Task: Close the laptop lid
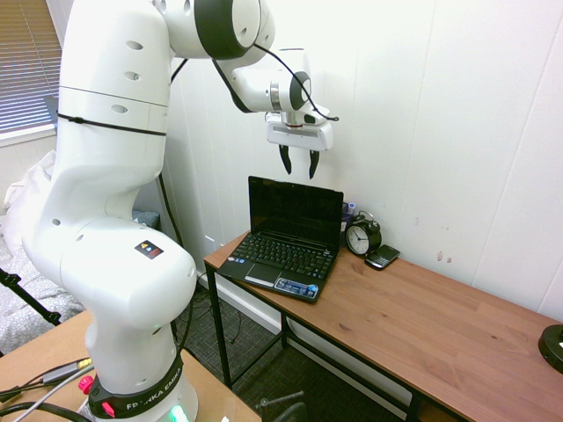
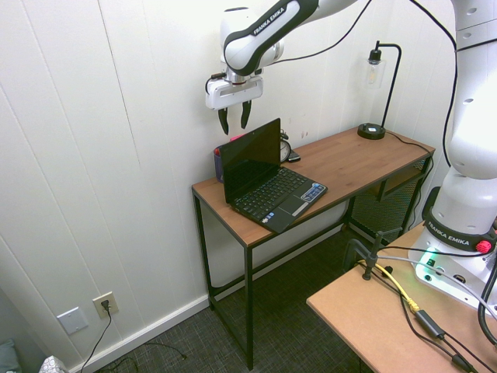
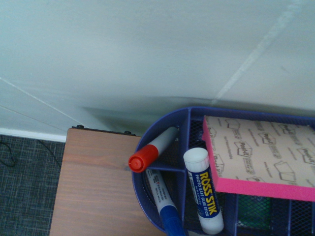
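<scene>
wooden desk [image 1: 440, 325] – open netbook [image 1: 286, 255], alarm clock [image 1: 361, 237], phone [image 1: 383, 257], blue mesh organizer [image 3: 236, 216], lamp base [image 2: 371, 131]

1. White panelled walls [image 2: 116, 155] back a wooden surface [image 1: 440, 325] on black legs.
2. Dark carpet [image 2: 295, 326] covers the floor.
3. A blinded window [image 1: 22, 61] admits daylight; a desk lamp [image 2: 377, 93] stands unlit.

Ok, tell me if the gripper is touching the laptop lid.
Apart. The first exterior view shows white wall between the gripper and the laptop lid's top edge.
</scene>
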`<state>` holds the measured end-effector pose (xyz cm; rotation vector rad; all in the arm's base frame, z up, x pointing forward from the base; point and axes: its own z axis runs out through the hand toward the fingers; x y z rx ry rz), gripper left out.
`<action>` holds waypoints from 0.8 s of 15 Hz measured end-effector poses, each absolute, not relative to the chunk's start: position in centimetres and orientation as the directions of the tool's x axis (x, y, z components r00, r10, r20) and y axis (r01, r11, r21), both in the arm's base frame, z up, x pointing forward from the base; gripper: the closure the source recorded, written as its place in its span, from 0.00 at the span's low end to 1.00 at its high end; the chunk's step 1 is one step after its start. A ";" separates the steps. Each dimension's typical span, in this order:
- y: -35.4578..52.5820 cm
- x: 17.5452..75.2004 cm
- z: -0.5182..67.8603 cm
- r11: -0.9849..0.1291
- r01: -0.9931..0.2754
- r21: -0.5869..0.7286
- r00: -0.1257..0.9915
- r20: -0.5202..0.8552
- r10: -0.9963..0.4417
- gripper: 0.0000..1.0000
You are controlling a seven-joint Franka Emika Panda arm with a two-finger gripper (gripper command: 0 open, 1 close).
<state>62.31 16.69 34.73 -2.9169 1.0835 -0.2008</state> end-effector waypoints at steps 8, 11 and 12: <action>14.7 60.6 32.1 -0.711 -0.703 -0.031 0.710 0.023 -0.703 1.00; 14.3 58.6 32.2 -0.709 -0.705 -0.027 0.709 0.016 -0.705 1.00; 14.2 57.9 32.3 -0.707 -0.707 -0.027 0.707 0.015 -0.707 1.00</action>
